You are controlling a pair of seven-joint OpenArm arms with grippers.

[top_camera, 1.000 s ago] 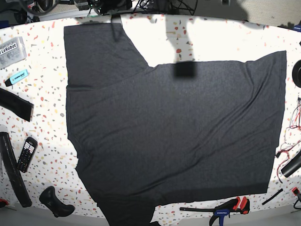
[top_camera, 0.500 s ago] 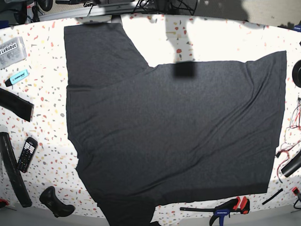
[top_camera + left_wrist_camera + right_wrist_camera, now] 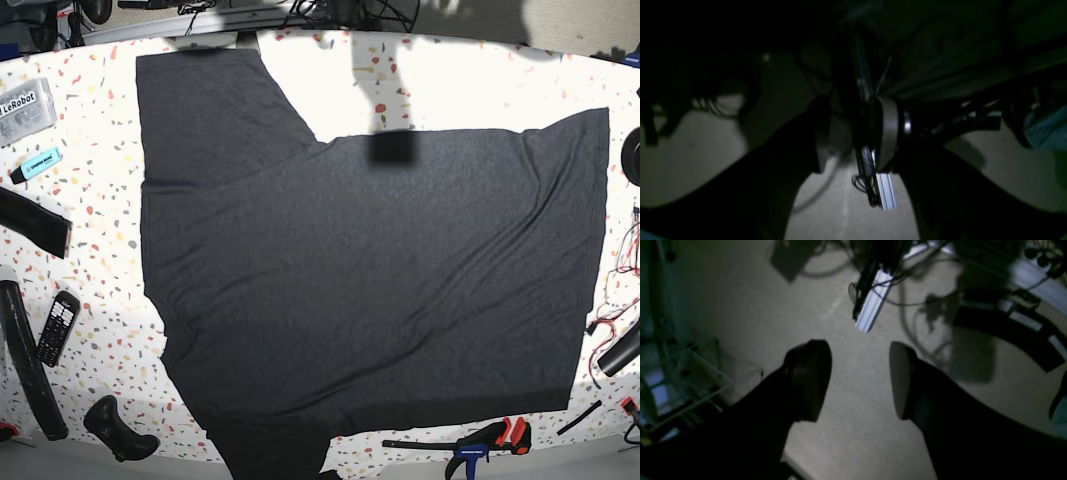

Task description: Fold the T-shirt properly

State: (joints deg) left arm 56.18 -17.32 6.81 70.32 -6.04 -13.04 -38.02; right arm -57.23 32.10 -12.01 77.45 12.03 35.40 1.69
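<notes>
The T-shirt (image 3: pixel 360 270) lies spread flat on the speckled table (image 3: pixel 450 85), plain dark grey side up. One sleeve reaches the far left corner and the other hangs over the front edge. No gripper shows in the base view. In the right wrist view my right gripper (image 3: pixel 857 380) stands open over bare floor, with nothing between its fingers (image 3: pixel 810 380). In the dim left wrist view my left gripper (image 3: pixel 853 133) is also open and away from the table. A metal stand shows behind its fingers (image 3: pixel 888 133).
On the table's left edge lie a clear LeRobot box (image 3: pixel 25 108), a blue highlighter (image 3: pixel 37 163), a calculator (image 3: pixel 57 327) and black parts (image 3: pixel 118 428). A clamp (image 3: pixel 485 438) lies at the front edge. Cables (image 3: pixel 620 300) crowd the right edge.
A thin dark shape over the far sleeve's edge a second ago has gone from the base view. The T-shirt has not moved.
</notes>
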